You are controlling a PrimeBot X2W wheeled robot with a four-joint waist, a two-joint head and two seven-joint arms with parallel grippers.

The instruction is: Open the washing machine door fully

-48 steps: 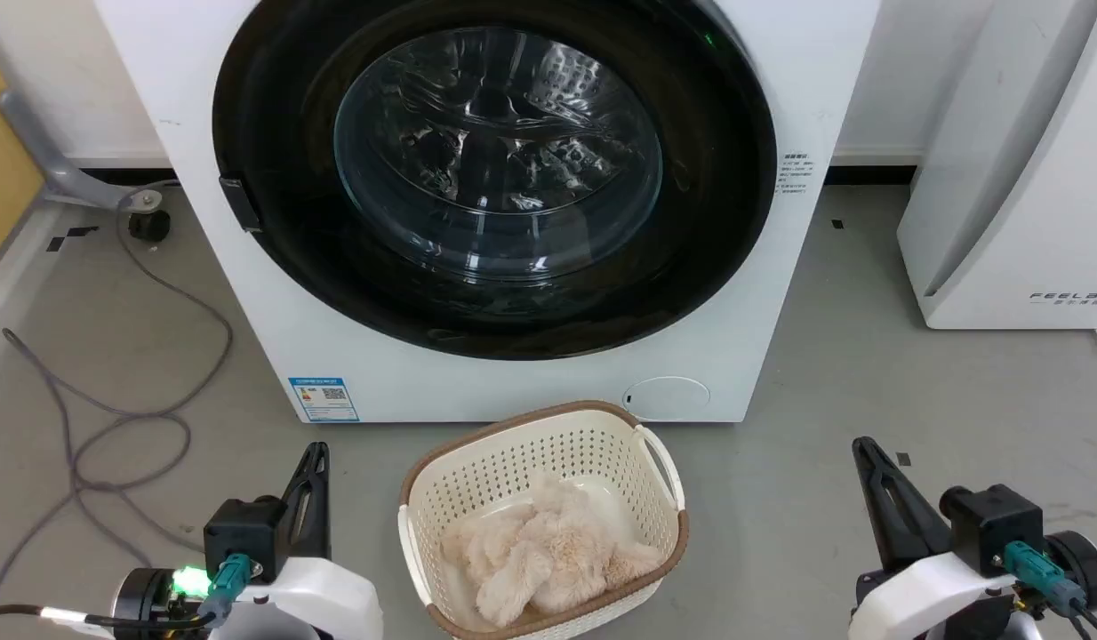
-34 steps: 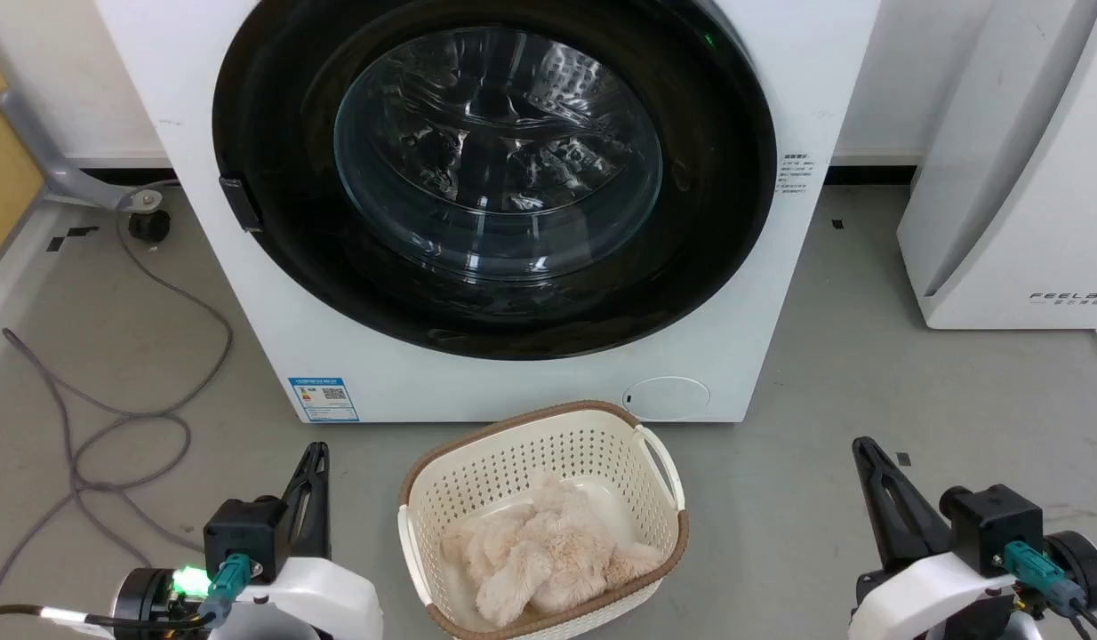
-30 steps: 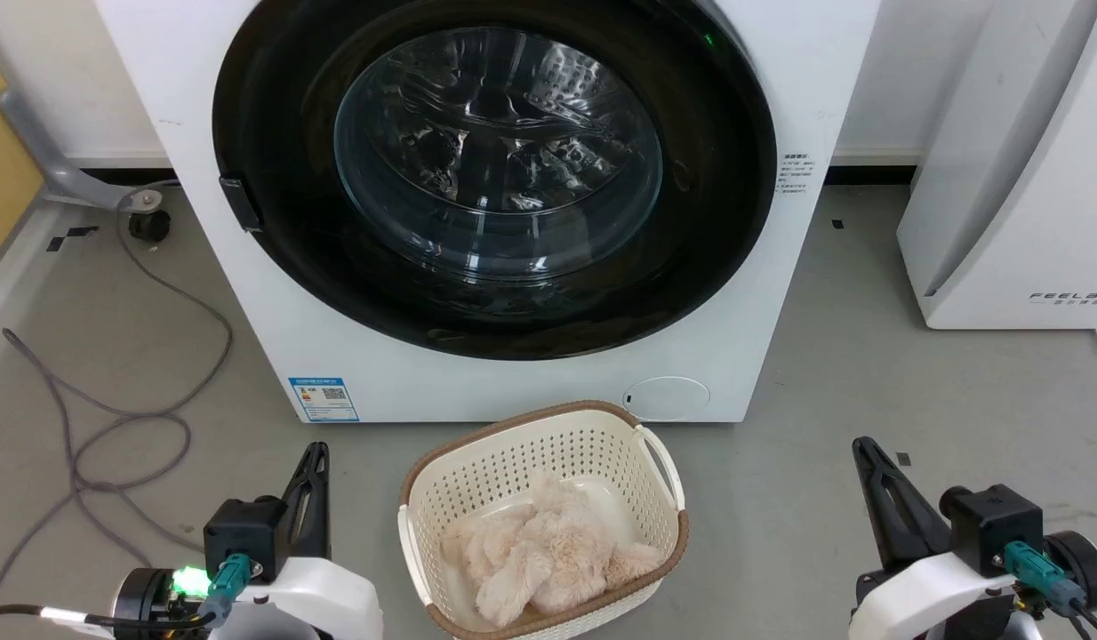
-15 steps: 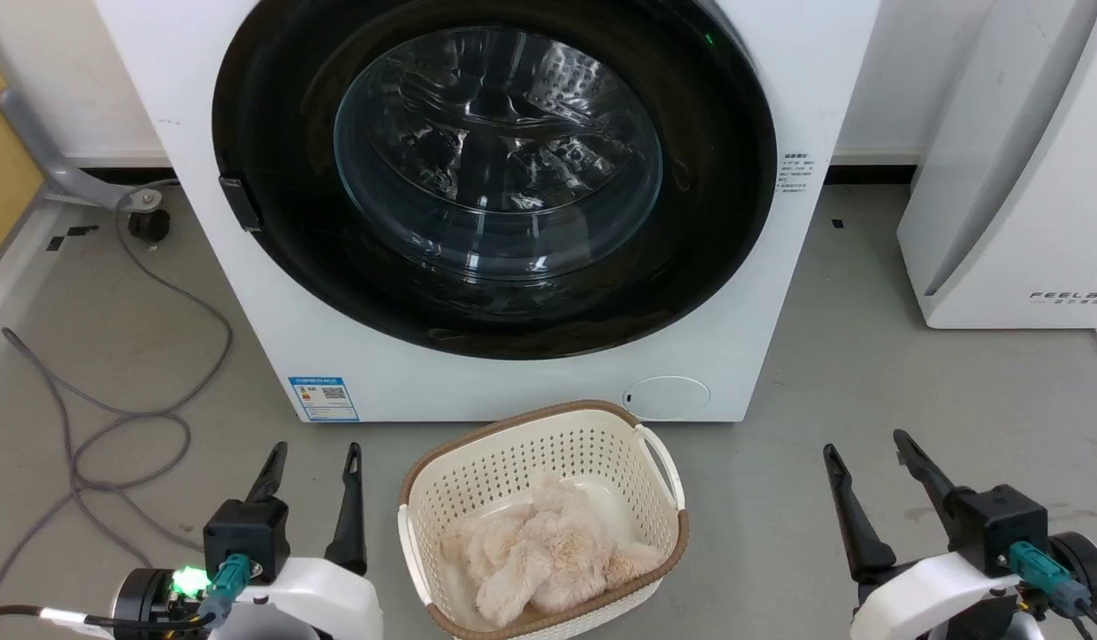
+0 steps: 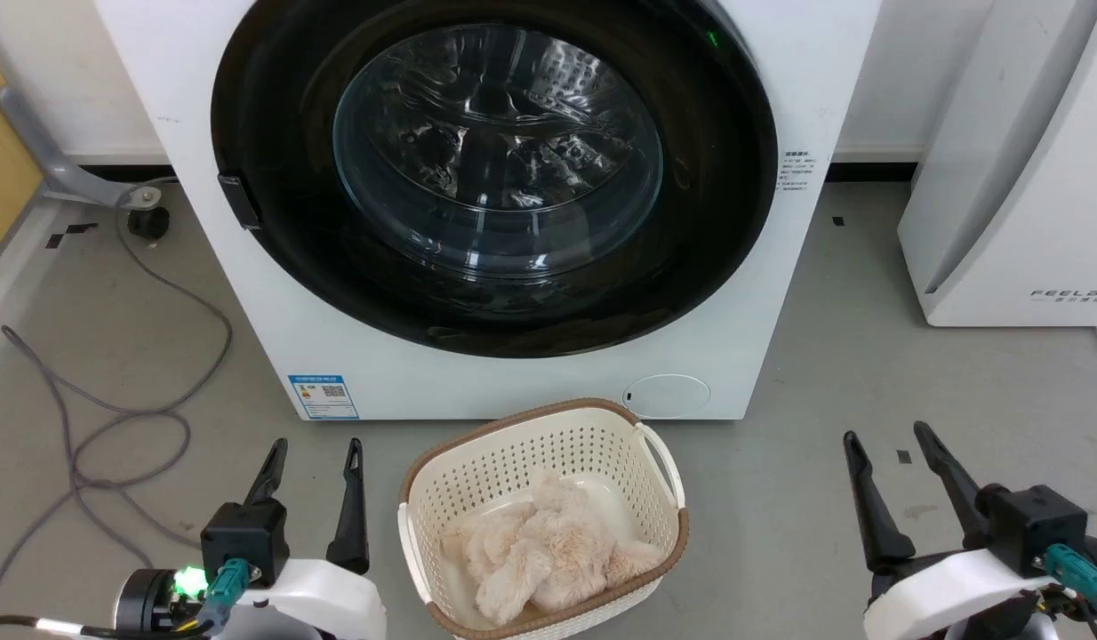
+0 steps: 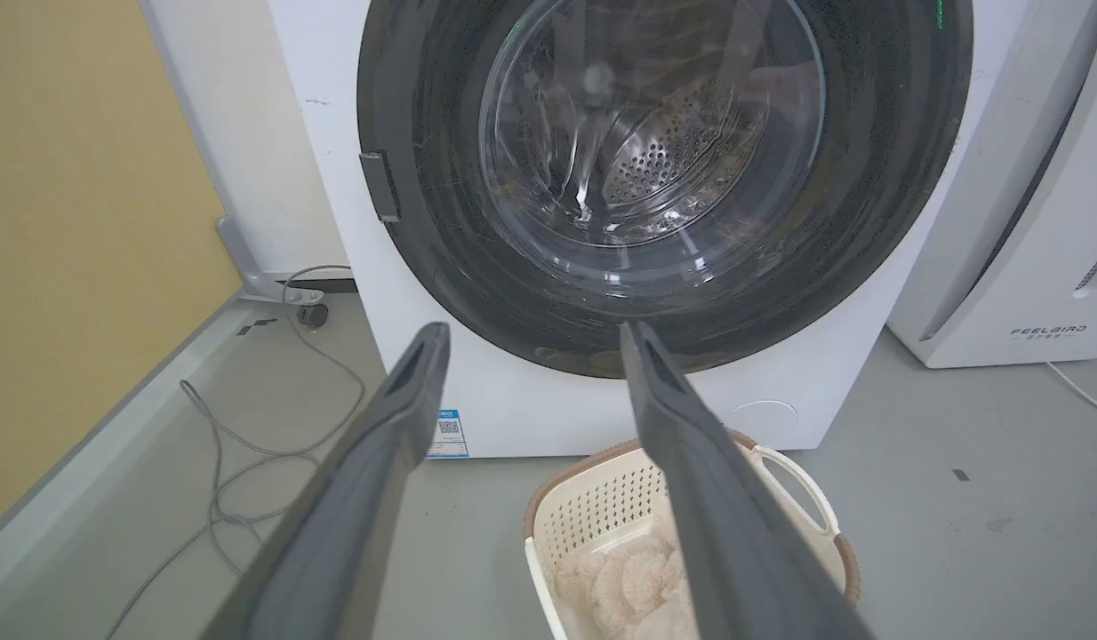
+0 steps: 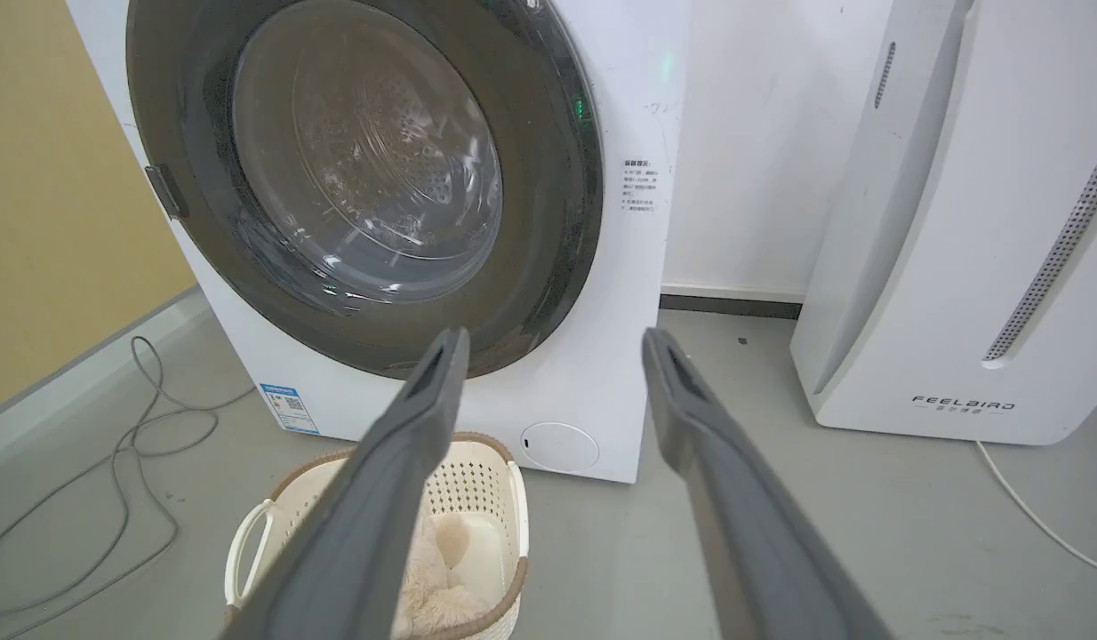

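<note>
**Desk:** Status of the door?

**Operator:** The washing machine door (image 5: 495,173) sits flush in the front of the washing machine (image 5: 273,338), dead ahead at my 12 o'clock. I find no gap round its black rim in any view. I judge it shut, so none of the opening is done.

**Desk:** Any purchase point?

**Operator:** There is a small dark tab (image 5: 237,203) at the door's 9 o'clock edge. I take it for the pull or catch but cannot confirm that.

**Desk:** Grippers?

**Operator:** The left gripper (image 5: 317,443) is low at my 7 o'clock, jaws released and holding nothing. The right gripper (image 5: 885,431) is at 5 o'clock, jaws likewise spread and empty. Both are well apart from the door.

**Desk:** Obstructions?

**Operator:** A cream basket (image 5: 415,498) holding a fluffy beige item (image 5: 540,551) stands on the floor just before the machine, at 6 o'clock below the door. I judge it may crowd my reach or the door's swing. A white appliance (image 5: 1002,178) stands at 2 o'clock, and a grey cable (image 5: 206,311) lies at 9 o'clock.

**Desk:** Remaining?

**Operator:** All of it: reach, release, swing fully wide.
</note>
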